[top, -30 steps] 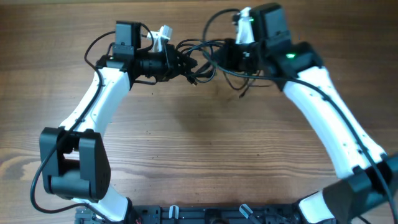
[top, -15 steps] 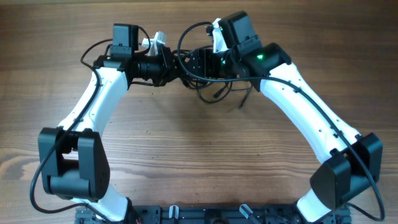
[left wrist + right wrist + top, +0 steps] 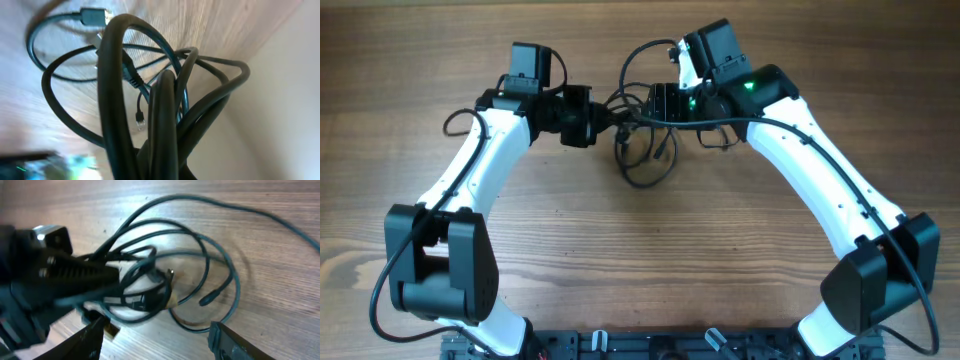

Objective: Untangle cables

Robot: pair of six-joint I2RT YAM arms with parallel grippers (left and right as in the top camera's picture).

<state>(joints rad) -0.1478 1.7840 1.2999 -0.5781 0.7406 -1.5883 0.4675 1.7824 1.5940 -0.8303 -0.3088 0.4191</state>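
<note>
The cables (image 3: pixel 642 160) are thin black cords tangled in loose loops at the far middle of the wooden table. My left gripper (image 3: pixel 603 120) is shut on a bunch of strands; in the left wrist view the cables (image 3: pixel 165 115) converge at the bottom edge and hide the fingers. A metal-tipped plug (image 3: pixel 92 16) lies at the top left of that view. My right gripper (image 3: pixel 660 103) stands open just right of the left one. In the right wrist view the right gripper (image 3: pixel 157 327) has only bare wood between its fingers, and the cables (image 3: pixel 190 280) loop ahead, beside the left gripper (image 3: pixel 60 275).
Both white arms reach in from mounts at the table's near edge (image 3: pixel 620 345). Thicker black wires run along each arm, one looping above the right wrist (image 3: pixel 638 55). Bare wooden tabletop (image 3: pixel 640 260) spreads between the arms.
My right gripper has opened, let go of the cables and moved down, close to the left gripper. The loose loops now lie lower, towards the table's middle. The left gripper stays shut.
</note>
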